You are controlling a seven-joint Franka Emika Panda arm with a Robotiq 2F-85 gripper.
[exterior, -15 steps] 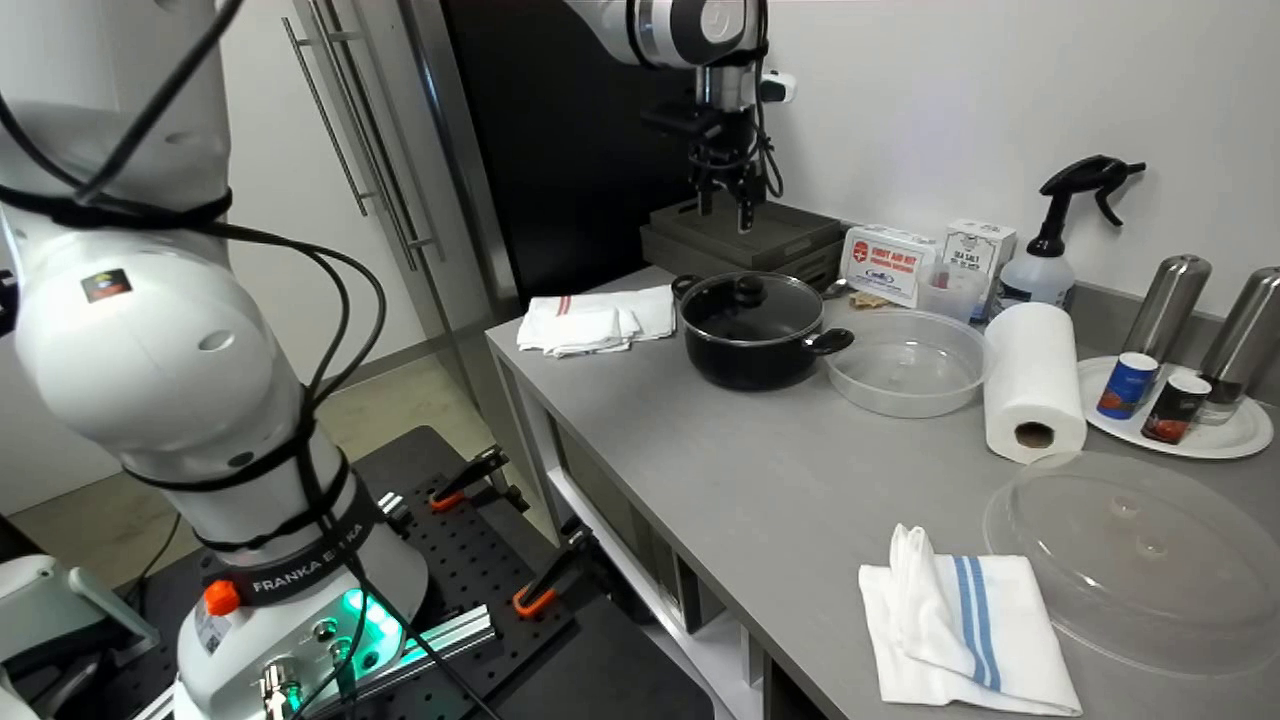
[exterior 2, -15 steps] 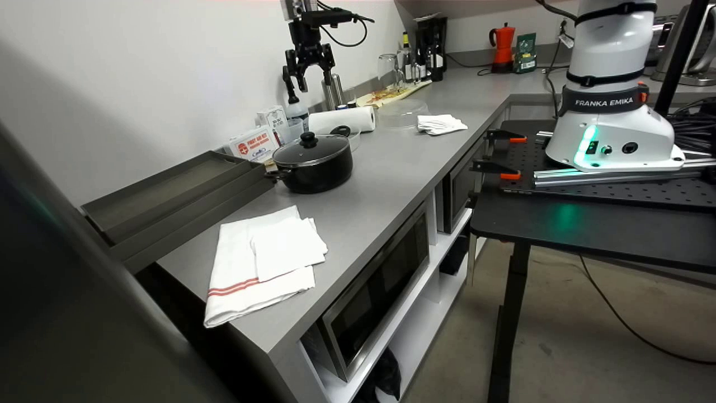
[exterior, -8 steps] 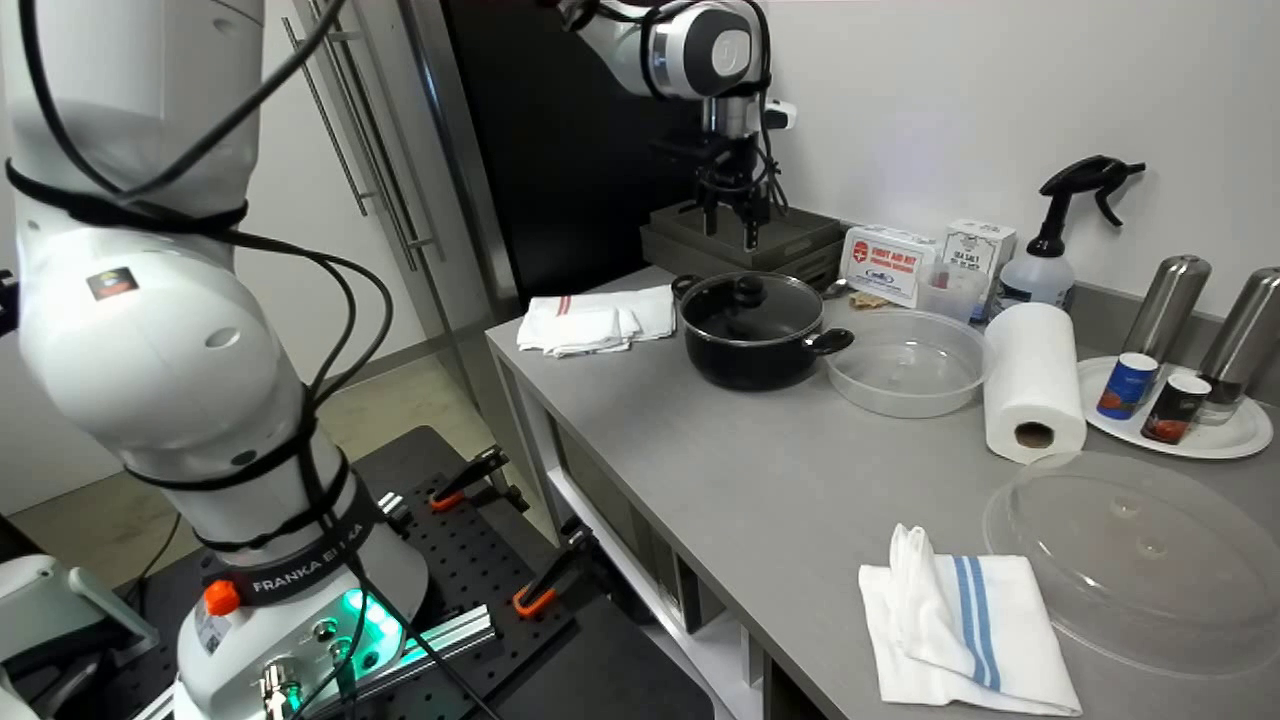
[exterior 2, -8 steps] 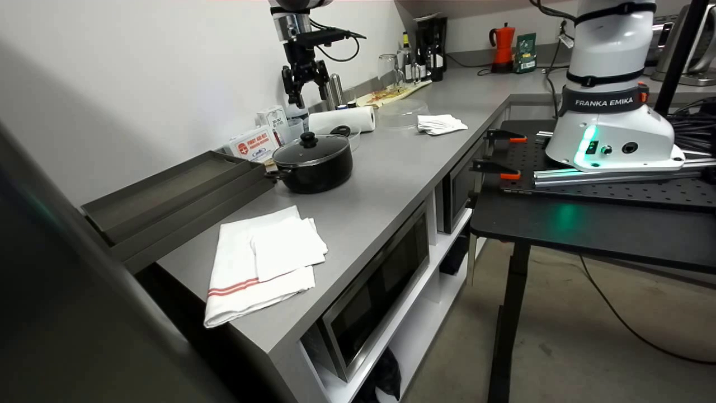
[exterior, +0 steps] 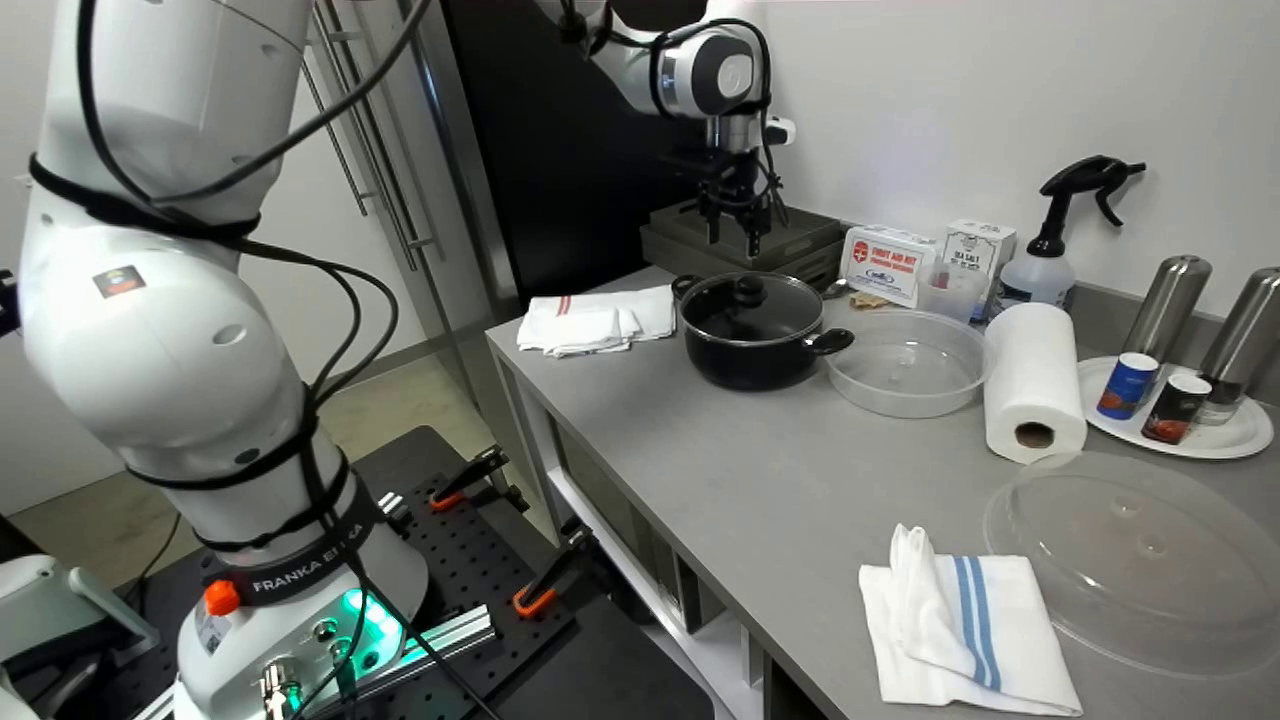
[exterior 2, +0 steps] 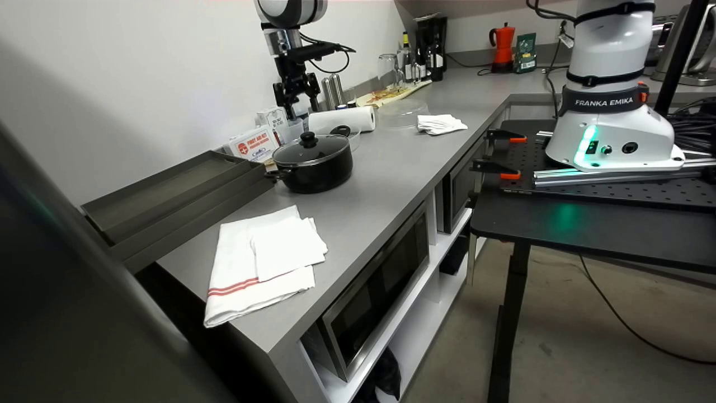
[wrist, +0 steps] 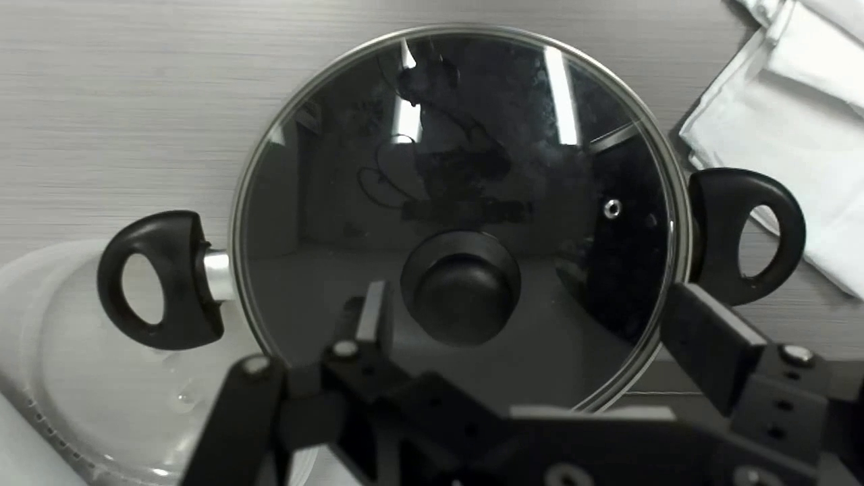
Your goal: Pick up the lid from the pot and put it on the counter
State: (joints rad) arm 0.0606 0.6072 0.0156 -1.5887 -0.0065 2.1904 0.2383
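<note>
The glass lid (exterior: 783,305) with its black knob (wrist: 466,300) rests on the black pot (exterior: 745,366), which stands on the grey counter (exterior: 700,450). Both exterior views show my gripper (exterior: 733,243) pointing down in the air above the lid, apart from it. Seen from the wrist, the gripper (wrist: 536,320) has its fingers (wrist: 712,347) spread wide with nothing between them. The knob lies below the gap, closer to the left finger. Nothing hides the lid's rim in the exterior views; in the wrist view the gripper covers its lower part.
A clear round dish (exterior: 905,375) sits tight beside one pot handle. White towels (exterior 2: 268,252) lie off the other side, near dark stacked trays (exterior 2: 168,196). Behind stand a first aid box (exterior: 883,265) and a paper towel roll (exterior: 1033,375). A larger clear cover (exterior: 1140,560) lies farther along.
My gripper has come down closer to the lid, shifting slightly sideways, and stayed open. The lid and pot have not moved.
</note>
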